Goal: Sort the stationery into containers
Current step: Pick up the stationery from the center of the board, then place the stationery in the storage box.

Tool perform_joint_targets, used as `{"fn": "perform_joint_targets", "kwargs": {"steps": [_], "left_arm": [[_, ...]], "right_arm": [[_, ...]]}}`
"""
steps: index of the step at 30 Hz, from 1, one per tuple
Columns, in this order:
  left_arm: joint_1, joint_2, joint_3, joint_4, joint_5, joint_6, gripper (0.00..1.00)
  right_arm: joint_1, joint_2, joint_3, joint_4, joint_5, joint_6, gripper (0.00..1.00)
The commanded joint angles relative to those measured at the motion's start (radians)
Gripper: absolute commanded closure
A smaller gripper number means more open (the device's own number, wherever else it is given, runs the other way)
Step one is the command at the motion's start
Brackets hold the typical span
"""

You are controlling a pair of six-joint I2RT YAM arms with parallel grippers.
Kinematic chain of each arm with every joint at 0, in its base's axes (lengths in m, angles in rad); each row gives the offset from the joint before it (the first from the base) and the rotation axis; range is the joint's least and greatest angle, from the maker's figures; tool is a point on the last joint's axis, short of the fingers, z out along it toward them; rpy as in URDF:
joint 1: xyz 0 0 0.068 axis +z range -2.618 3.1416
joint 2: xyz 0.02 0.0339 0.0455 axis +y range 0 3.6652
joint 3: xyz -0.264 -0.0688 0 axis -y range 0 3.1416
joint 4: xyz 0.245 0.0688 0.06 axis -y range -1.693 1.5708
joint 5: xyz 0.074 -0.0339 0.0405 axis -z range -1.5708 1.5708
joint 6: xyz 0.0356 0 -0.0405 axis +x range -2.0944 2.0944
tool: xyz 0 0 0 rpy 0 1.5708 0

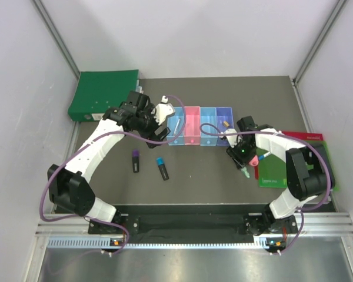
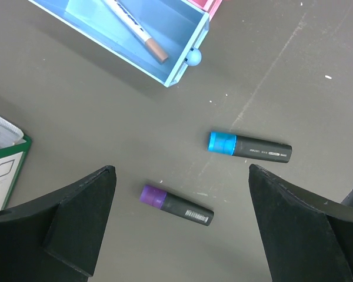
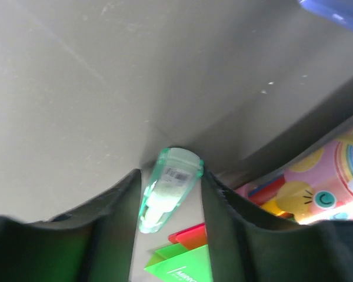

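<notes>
Right fingers (image 3: 226, 223) are closing around the green pen (image 3: 167, 188) lengthwise, purple tray (image 1: 220, 117) just beyond them; left fingers (image 2: 82, 217) gape wide.

purple-capped marker (image 2: 176, 205) (black body), translucent green pen (image 3: 167, 188)

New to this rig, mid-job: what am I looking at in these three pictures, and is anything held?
Two robot arms, left and right, work at a table. The wide picture looks down from above; the other two come from a camera on each wrist. The left gripper is open above a purple-capped marker and a blue-capped marker lying on the table, near a light blue container holding a pen. The right gripper is closing around a pale green see-through item.
</notes>
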Motion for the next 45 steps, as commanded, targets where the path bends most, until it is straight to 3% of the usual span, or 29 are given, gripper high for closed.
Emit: {"fn": "perform_joint_targets", "kwargs": {"steps": [1,5,10,21,28,39,45], "left_arm": [[0.003,-0.022,0.043,0.008,0.000,0.016,0.01],[0.003,-0.025,0.041,0.015,-0.004,0.017,0.01],[0.003,-0.028,0.041,0.016,0.003,0.017,0.01],[0.003,-0.034,0.026,0.018,0.010,0.014,0.01],[0.003,-0.043,0.008,0.021,0.019,0.020,0.01],[0.003,-0.051,-0.006,0.015,0.029,0.010,0.01],[0.003,-0.064,-0.023,0.016,0.019,0.022,0.01]], "right_arm": [[0.010,0.028,0.010,0.037,0.007,0.006,0.67],[0.016,0.034,0.003,0.039,0.015,0.011,0.86],[0.037,-0.012,0.010,0.010,0.017,0.014,0.95],[0.062,-0.181,0.207,-0.190,-0.055,0.009,0.97],[0.063,-0.221,0.378,-0.170,-0.080,0.050,0.96],[0.062,0.055,0.633,0.031,-0.071,0.192,0.94],[0.056,0.176,0.673,0.109,-0.046,0.192,0.95]]}}
